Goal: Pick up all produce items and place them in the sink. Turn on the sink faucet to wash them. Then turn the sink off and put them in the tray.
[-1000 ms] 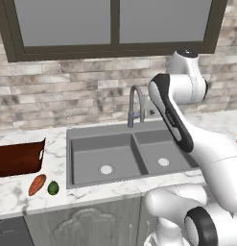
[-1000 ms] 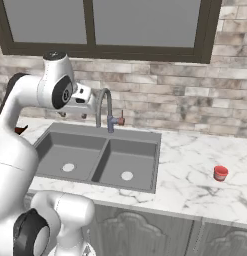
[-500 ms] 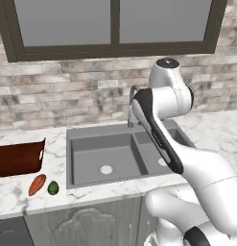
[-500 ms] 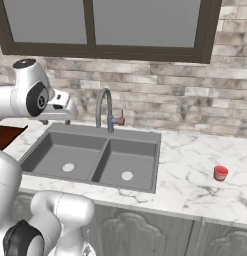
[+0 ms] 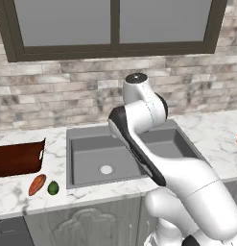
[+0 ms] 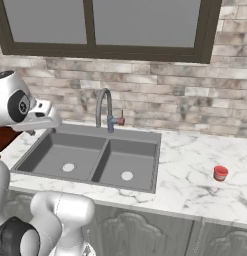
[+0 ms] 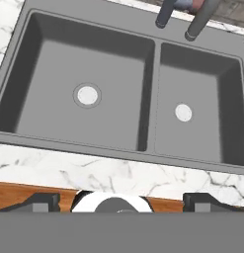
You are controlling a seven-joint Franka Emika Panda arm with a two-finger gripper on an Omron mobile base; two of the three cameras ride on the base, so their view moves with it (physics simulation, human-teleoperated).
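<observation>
The gripper (image 7: 121,201) is hanging above the sink (image 7: 148,94), its jaws standing wide apart and gripping nothing; the fingertips (image 7: 42,201) are lying mostly under the lower edge. The faucet (image 7: 200,20) is cut off at twelve o'clock. In the left base view the orange-red vegetable (image 5: 37,184) and green lime (image 5: 53,188) are lying side by side, with a small gap between them, at six o'clock of the tray (image 5: 17,158), whose left part is cropped.

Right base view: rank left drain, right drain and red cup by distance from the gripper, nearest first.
1. left drain: low on the left, just below and right of the gripper.
2. right drain: near the middle, past the left one.
3. red cup: far right, on the counter.
</observation>
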